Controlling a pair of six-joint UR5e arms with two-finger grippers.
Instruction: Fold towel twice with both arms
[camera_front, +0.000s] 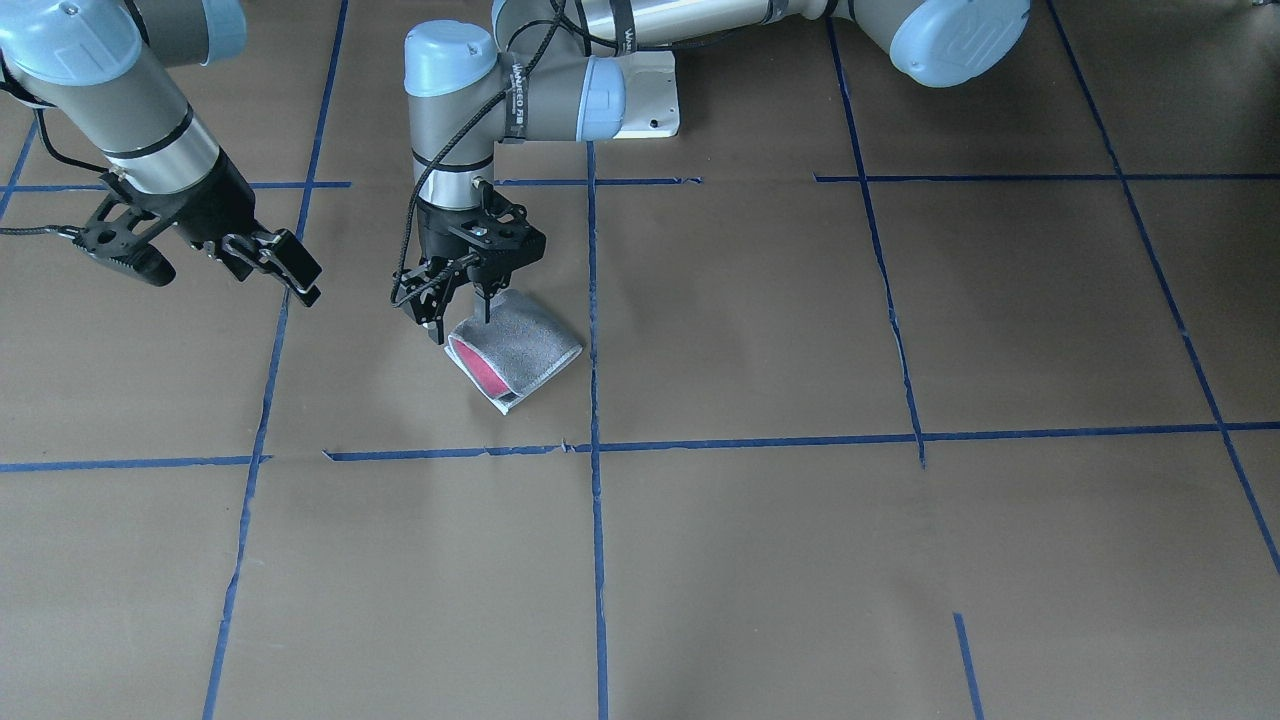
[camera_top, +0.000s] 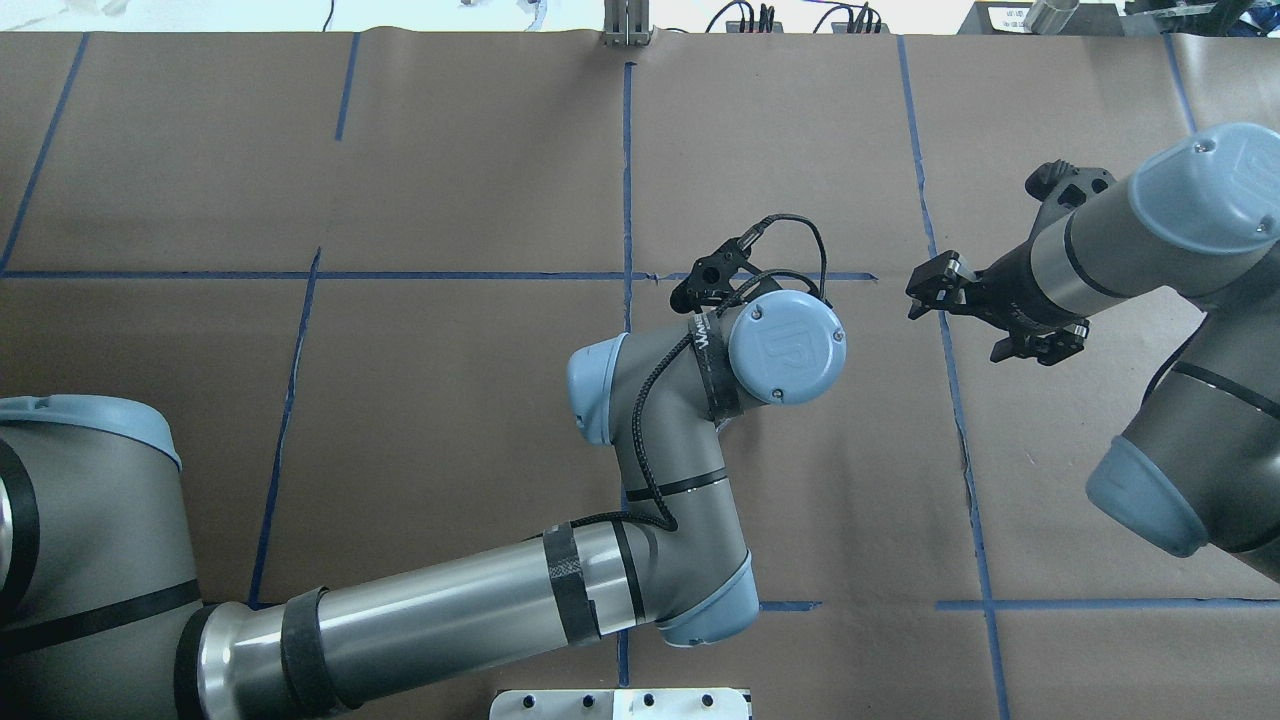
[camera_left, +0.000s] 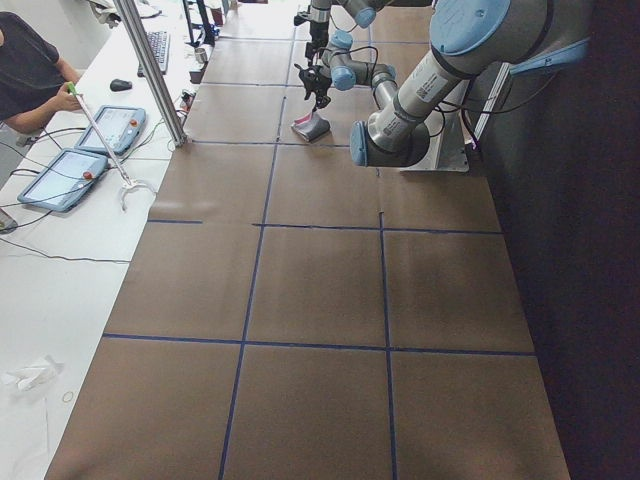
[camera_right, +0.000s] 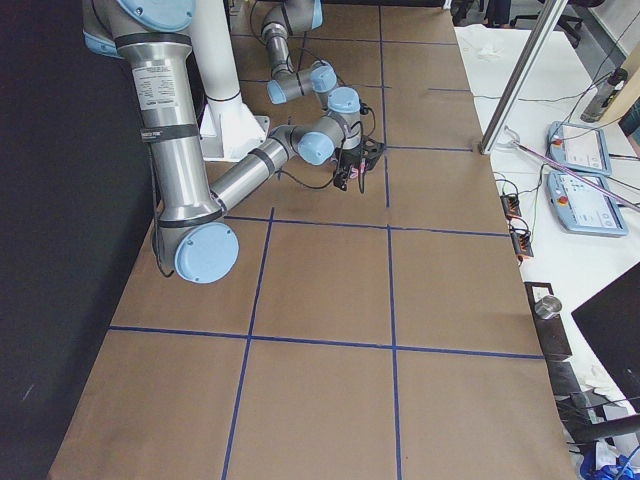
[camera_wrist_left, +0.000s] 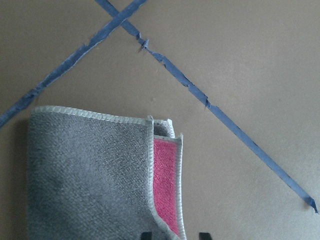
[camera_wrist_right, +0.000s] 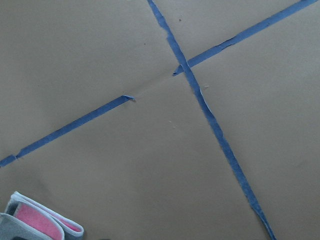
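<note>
Towel (camera_front: 515, 350) folded, grey outside, left tool (camera_front: 462, 322) above, "UR" joint cap (camera_top: 787, 347)

Seeing brown paper (camera_front: 750, 560) crossed by blue tape (camera_front: 598, 560) lines; seeing an operator (camera_left: 25, 70) holding a stick (camera_left: 100, 140) near two tablets (camera_left: 55, 180) on a white bench (camera_left: 60, 270).

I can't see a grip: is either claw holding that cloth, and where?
Nothing is held. The left gripper stands open over an edge of the towel; the right gripper hangs empty, apart.
</note>
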